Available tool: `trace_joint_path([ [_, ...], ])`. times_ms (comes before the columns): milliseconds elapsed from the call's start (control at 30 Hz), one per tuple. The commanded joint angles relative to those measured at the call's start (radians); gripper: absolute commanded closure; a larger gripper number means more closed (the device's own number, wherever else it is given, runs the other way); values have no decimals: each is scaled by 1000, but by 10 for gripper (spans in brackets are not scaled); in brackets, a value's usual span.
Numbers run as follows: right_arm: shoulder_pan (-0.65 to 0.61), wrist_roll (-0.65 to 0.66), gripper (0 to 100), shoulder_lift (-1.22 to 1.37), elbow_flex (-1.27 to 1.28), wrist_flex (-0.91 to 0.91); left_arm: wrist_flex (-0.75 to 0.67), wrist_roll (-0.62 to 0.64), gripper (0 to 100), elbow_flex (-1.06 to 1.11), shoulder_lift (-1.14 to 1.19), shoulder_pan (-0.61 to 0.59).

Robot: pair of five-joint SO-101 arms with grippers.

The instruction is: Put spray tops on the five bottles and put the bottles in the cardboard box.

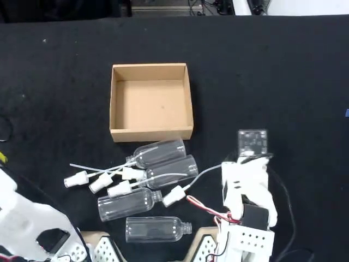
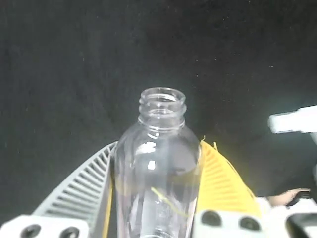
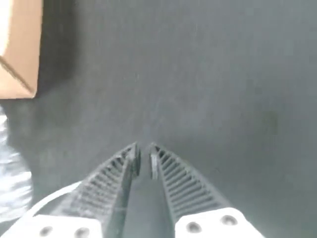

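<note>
A clear bottle [image 2: 158,163] without a top stands between my left gripper's [image 2: 159,144] grey and yellow fingers, which are shut on its body, neck pointing away. A white spray top [image 2: 292,121] lies on the cloth beside it. In the high view, several clear bottles [image 1: 172,170] lie on their sides just in front of the open cardboard box [image 1: 119,103]. Several white spray tops [image 1: 101,183] with thin tubes lie among them. My right gripper [image 3: 143,148] hovers shut over bare black cloth, holding nothing, with the box corner [image 3: 20,49] off to one side.
Black cloth covers the whole table. The right arm's white body [image 1: 245,191] stands right of the bottles, with red and white wires [image 1: 204,210] beside it. The left arm's white body [image 1: 27,229] is at the front left corner. Two ribbed pieces [image 1: 103,248] flank the nearest bottle [image 1: 158,229].
</note>
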Motion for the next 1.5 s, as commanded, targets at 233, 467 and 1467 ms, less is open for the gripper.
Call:
trace_joint_path([
  [233,-12,196,986,-91,-260,-29,-428,450,970,489,-417,108],
  [467,-193,196,986,-79,-358,57,-675,730,970,840,-687,288],
  [1467,-847,684,898,702,-613,454,-882,967,971,1196,-984,377],
])
